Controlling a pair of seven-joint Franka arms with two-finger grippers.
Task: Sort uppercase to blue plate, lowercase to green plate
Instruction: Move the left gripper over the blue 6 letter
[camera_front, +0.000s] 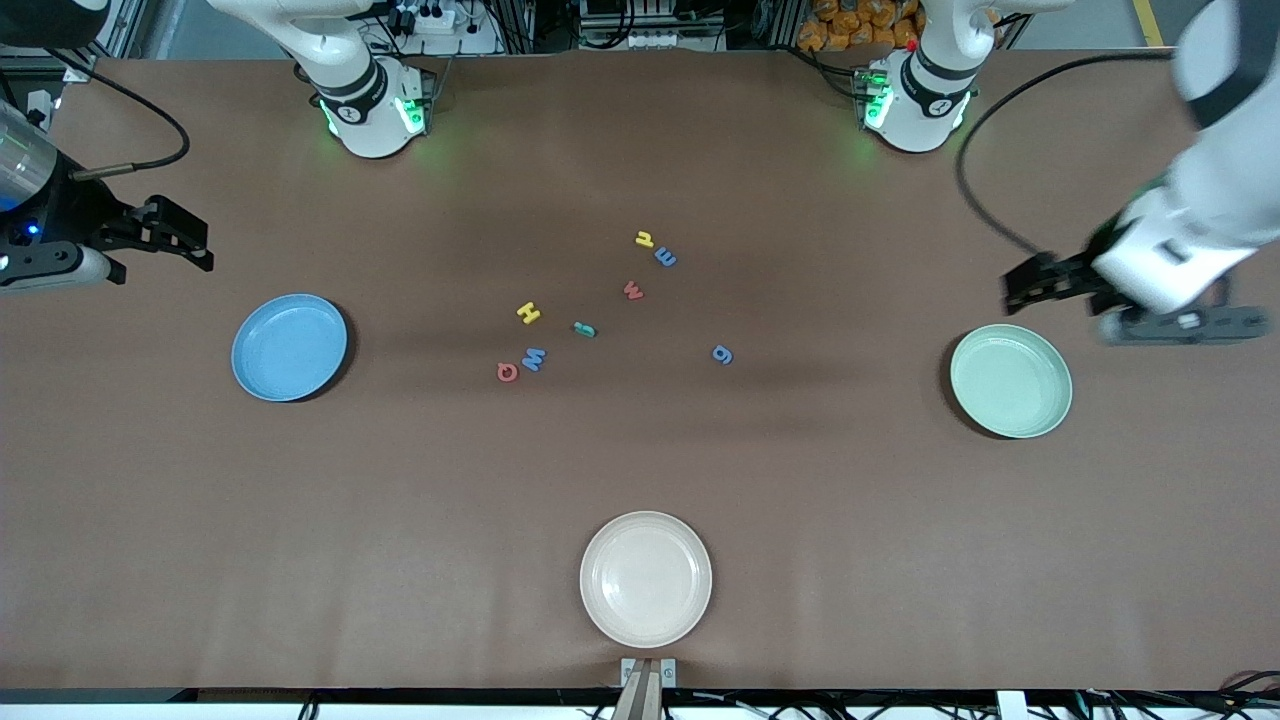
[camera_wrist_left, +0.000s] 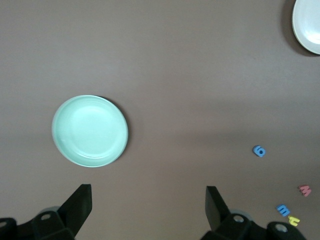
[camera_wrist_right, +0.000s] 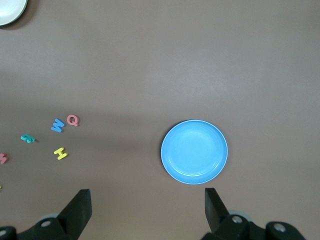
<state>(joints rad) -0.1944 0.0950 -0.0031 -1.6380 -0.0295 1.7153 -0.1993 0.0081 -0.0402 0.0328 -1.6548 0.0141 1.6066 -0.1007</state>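
While both arms are aloft with jaws spread wide, the left gripper (camera_front: 1030, 290) hangs near the green plate (camera_front: 1011, 381) at its table end, the right gripper (camera_front: 185, 240) near the blue plate (camera_front: 289, 347); uppercase (camera_front: 528, 313) and lowercase (camera_front: 665, 257) letters lie scattered mid-table, none on a plate.

Robotics lab, test bench setup. 2 Franka arm bases (camera_front: 372, 110) bolted along brown-covered table (camera_front: 640, 480), green status LEDs lit, black cables (camera_front: 140, 130) trailing over the top. Equipment racks w/ power strips (camera_front: 430, 20) at the table's edge, by the bases.
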